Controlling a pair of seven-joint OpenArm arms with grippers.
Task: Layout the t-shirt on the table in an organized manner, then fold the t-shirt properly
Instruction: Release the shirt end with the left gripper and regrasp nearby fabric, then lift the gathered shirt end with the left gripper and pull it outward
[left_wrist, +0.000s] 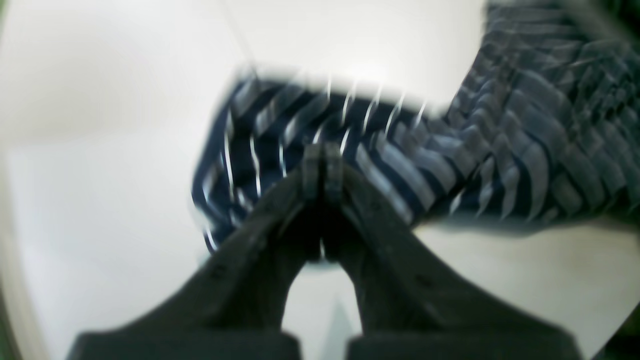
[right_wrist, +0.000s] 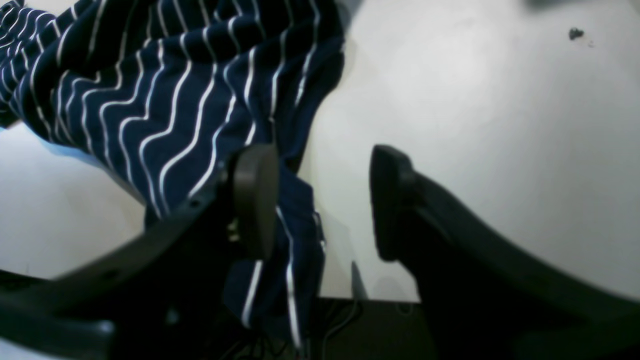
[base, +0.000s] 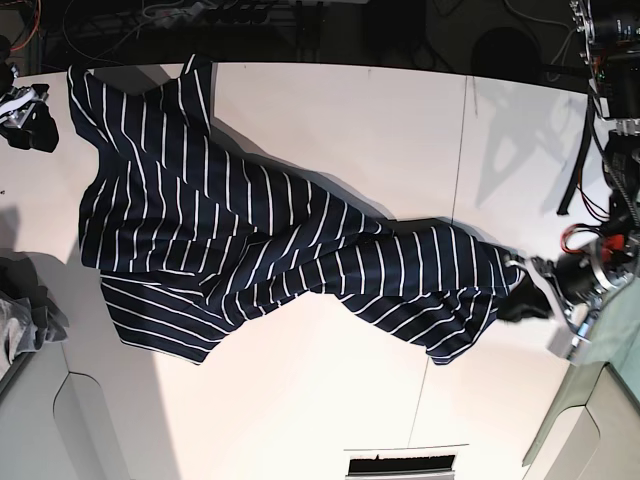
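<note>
- Far left of the base view: the right gripper (base: 22, 108) sits at the table's left edge, near the broad end of the t-shirt (base: 250, 265). In the right wrist view its jaws stand wide apart, with striped cloth hanging against and below one finger (right_wrist: 252, 200) and nothing pinched between them. Whether that finger presses the cloth or merely sits beside it, I cannot tell.
- Left to centre: the t-shirt lies on the table (base: 330, 110) as a long diagonal band, wide and partly spread at the left, narrowing into bunched folds toward the right. A sleeve or flap juts toward the far edge at upper left, and a lower flap is doubled under.
- Centre: the dark seam line (base: 455, 190) crosses the tabletop, and the garment's narrow end runs over it.
- Right: the left gripper (base: 530, 290) is at the shirt's right-hand tip. In the left wrist view its jaws are closed together on nothing, with the striped fabric beyond them; the picture is blurred.
- Assessment: layout is under way but not complete. The garment is elongated, not flat or squared, and creases remain throughout.
- Outstanding: spreading the narrow end, flattening the sleeves, then every fold. No fold is visibly made.
</note>
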